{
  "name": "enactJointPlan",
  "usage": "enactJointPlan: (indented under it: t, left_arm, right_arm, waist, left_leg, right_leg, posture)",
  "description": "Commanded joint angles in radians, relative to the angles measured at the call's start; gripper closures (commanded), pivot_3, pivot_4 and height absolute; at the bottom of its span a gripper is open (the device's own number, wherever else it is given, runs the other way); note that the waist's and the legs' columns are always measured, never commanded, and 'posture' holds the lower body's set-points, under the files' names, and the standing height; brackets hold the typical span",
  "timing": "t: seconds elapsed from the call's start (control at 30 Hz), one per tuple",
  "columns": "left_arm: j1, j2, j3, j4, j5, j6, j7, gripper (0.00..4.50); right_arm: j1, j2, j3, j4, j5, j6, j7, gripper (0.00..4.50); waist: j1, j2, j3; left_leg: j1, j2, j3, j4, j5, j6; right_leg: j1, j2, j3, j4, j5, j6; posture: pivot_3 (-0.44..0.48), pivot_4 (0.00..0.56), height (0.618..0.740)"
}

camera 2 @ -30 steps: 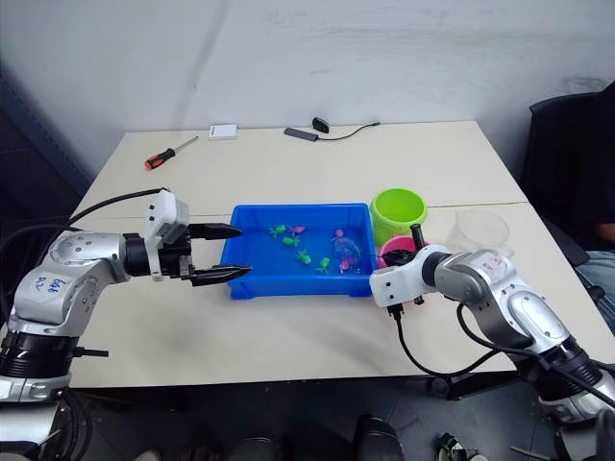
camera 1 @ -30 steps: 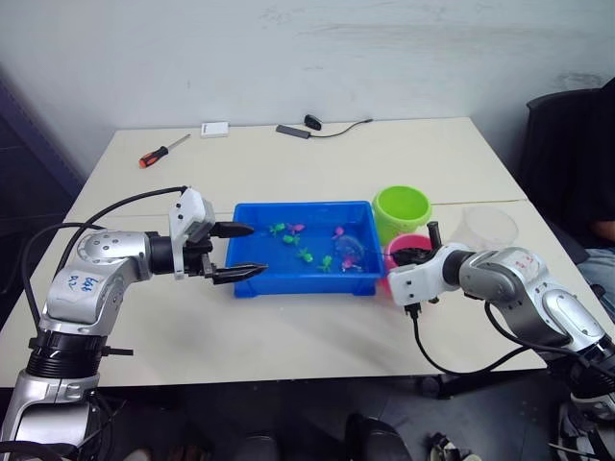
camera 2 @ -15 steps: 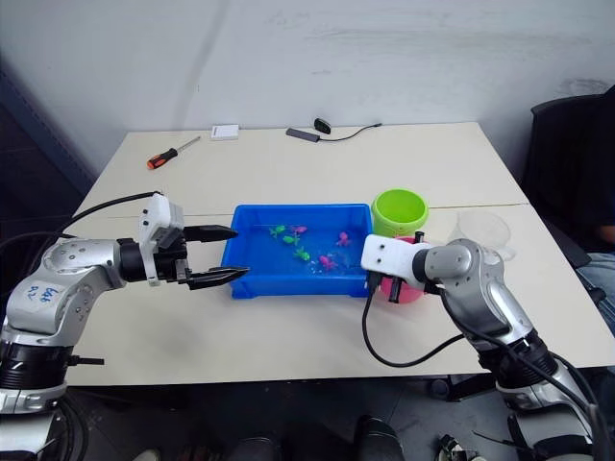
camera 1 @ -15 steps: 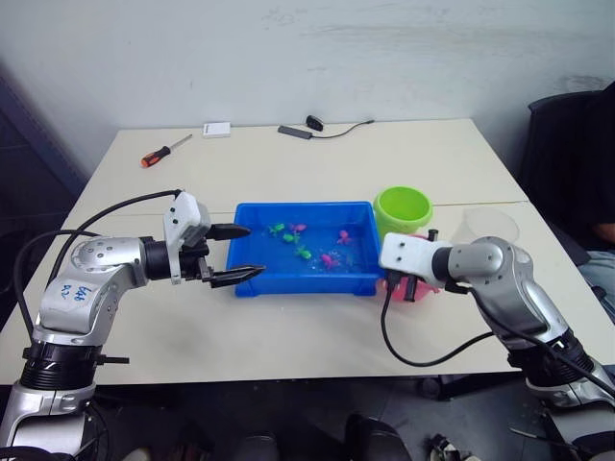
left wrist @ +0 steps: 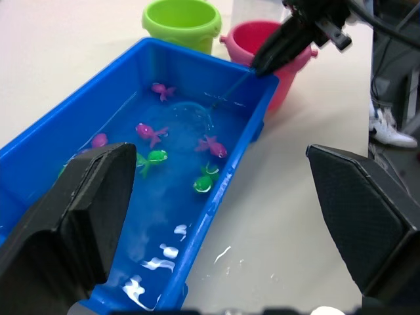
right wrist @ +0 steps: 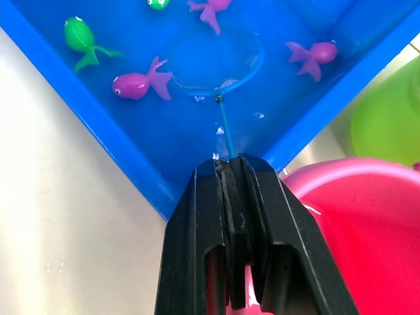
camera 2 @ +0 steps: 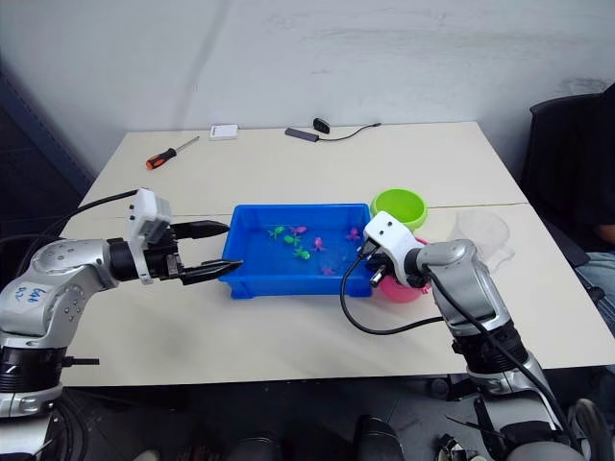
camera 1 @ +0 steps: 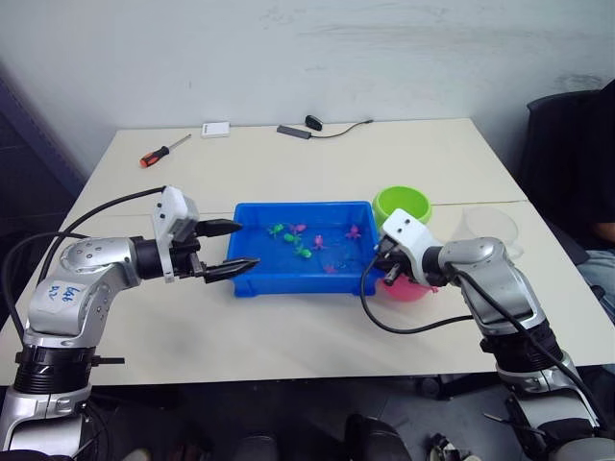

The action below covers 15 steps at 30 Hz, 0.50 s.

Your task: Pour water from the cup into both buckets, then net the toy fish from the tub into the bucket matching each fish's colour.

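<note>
Netting is the step in hand: the right gripper (right wrist: 231, 172) is clamped on the thin handle of the net (right wrist: 216, 62), whose hoop lies in the water of the blue tub (camera 1: 252, 279) among the toy fish, with a pink fish (right wrist: 138, 84) just beside its rim. The next move likely calls for sliding the hoop under that fish, then lifting it over to the pink bucket (left wrist: 262, 39), which stands next to the green bucket (left wrist: 182, 20). The left gripper (camera 1: 229, 248) hovers at the tub's left end, fingers apart and empty. The clear cup (camera 1: 490, 228) stands beyond the buckets. No readable writing shows on these things.
</note>
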Motion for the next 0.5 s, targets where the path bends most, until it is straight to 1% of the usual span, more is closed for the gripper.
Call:
enactJointPlan:
  t: [0.03,0.2,0.5]
  left_arm:
    - [0.029,0.018,0.065,0.027,-0.011,-0.013,0.008,0.02]
    - [0.090,0.014,0.123,0.034,-0.021,-0.011,0.036,0.02]
    - [0.131,0.007,0.131,-0.004,-0.030,-0.002,0.054,0.02]
  right_arm:
    - [-0.018,-0.003,0.032,-0.062,0.026,0.047,-0.035,4.50]
    - [-0.042,0.078,0.032,-0.036,0.052,0.104,-0.136,4.50]
    - [-0.098,0.193,-0.011,0.094,0.075,0.052,-0.296,4.50]
  waist:
    - [-0.001,0.000,0.000]
    - [-0.002,0.000,0.000]
    - [-0.001,0.000,-0.001]
  left_leg:
    - [0.000,0.000,0.000,0.000,-0.001,0.001]
    - [0.000,0.000,0.000,0.000,-0.001,0.001]
    - [0.000,0.000,0.000,0.000,-0.001,0.001]
  right_leg:
    - [0.000,0.000,0.000,0.000,0.000,0.000]
    - [-0.001,0.000,0.000,0.001,0.000,0.000]
    - [-0.001,0.000,0.000,0.001,0.000,0.000]
  posture:
    - [0.000,0.150,0.740]
    - [0.000,0.150,0.740]
    - [0.000,0.150,0.740]
